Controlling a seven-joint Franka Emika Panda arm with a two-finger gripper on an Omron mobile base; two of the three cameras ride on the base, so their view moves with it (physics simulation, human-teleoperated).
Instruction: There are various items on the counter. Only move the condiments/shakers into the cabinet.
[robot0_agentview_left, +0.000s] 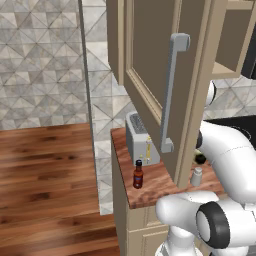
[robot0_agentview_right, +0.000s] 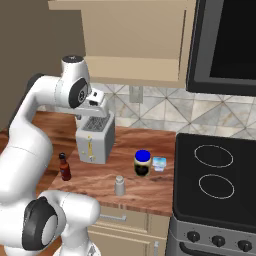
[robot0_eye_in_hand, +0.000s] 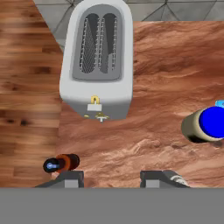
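The tool (robot0_eye_in_hand: 111, 178) hangs above the surface (robot0_agentview_right: 150, 145), facing straight down by the silver toaster (robot0_agentview_right: 95, 137). In the hand view its 2 dark finger tips (robot0_eye_in_hand: 70, 178) stand a little apart with bare wood between them, gripping nothing. The small dark red bottle (robot0_agentview_right: 64, 167) stands upright near the front left corner of the surface, just in front of the toaster. The pale grey shaker (robot0_agentview_right: 119, 185) stands near the front edge, well to the right of the bottle. Behind the shaker sits the blue-lidded jar (robot0_agentview_right: 142, 163), with a small pale blue item (robot0_agentview_right: 159, 163) just beside it on its right. The cabinet (robot0_agentview_left: 165, 75) hangs overhead, its panelled door swung open toward the room, the long grey bar handle (robot0_agentview_left: 172, 92) facing outward. A black stove (robot0_agentview_right: 215, 185) adjoins the surface on the right.
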